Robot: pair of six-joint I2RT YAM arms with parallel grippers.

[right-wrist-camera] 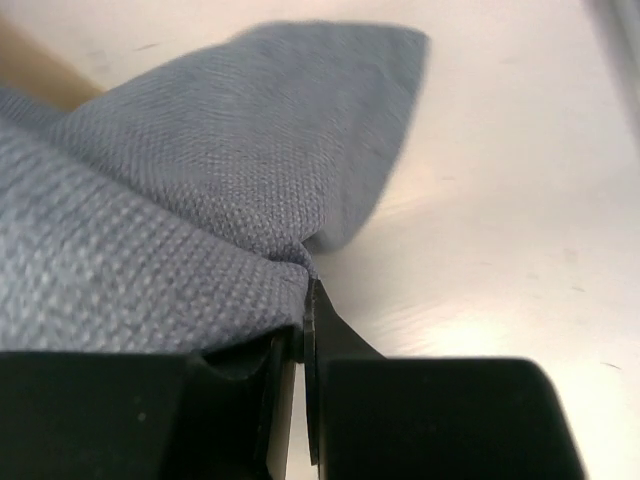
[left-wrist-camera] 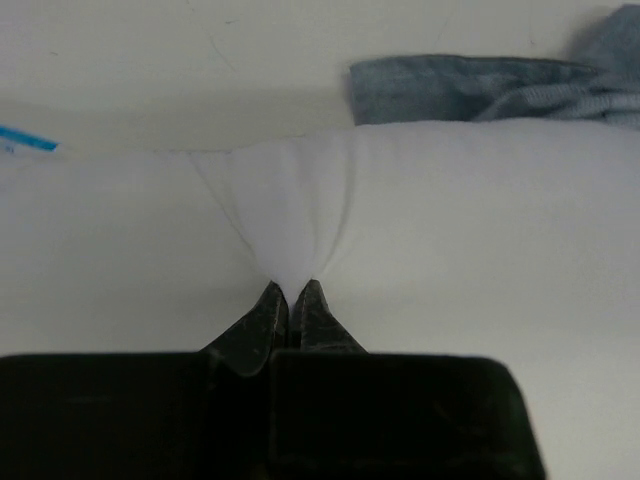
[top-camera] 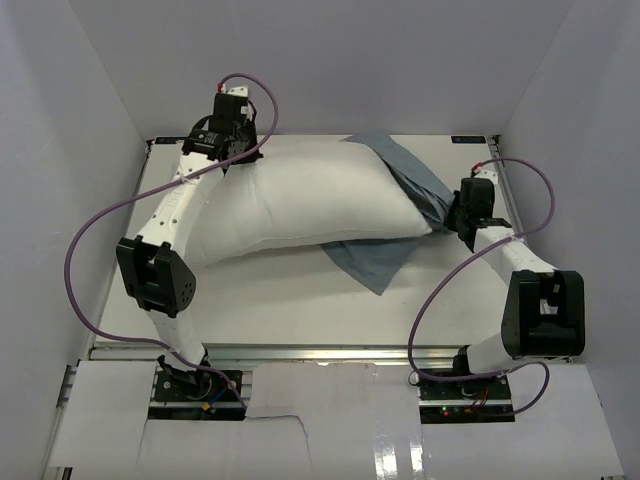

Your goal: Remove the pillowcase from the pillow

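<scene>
The white pillow (top-camera: 320, 205) lies across the back of the table, almost bare. My left gripper (top-camera: 228, 160) is shut on a pinch of the pillow's white cloth (left-wrist-camera: 290, 215) near its left end. The grey-blue pillowcase (top-camera: 375, 262) hangs on only at the pillow's right end, with a flap spread on the table in front. My right gripper (top-camera: 455, 215) is shut on the pillowcase (right-wrist-camera: 180, 200) at the pillow's right tip. The pillowcase also shows at the far end in the left wrist view (left-wrist-camera: 450, 88). No stripes show.
White walls close in the table on the left, back and right. The table (top-camera: 300, 310) has its front edge at a metal rail (top-camera: 320, 352). A purple cable (top-camera: 85, 250) loops beside each arm. A blue tape mark (left-wrist-camera: 25, 138) sits on the far table.
</scene>
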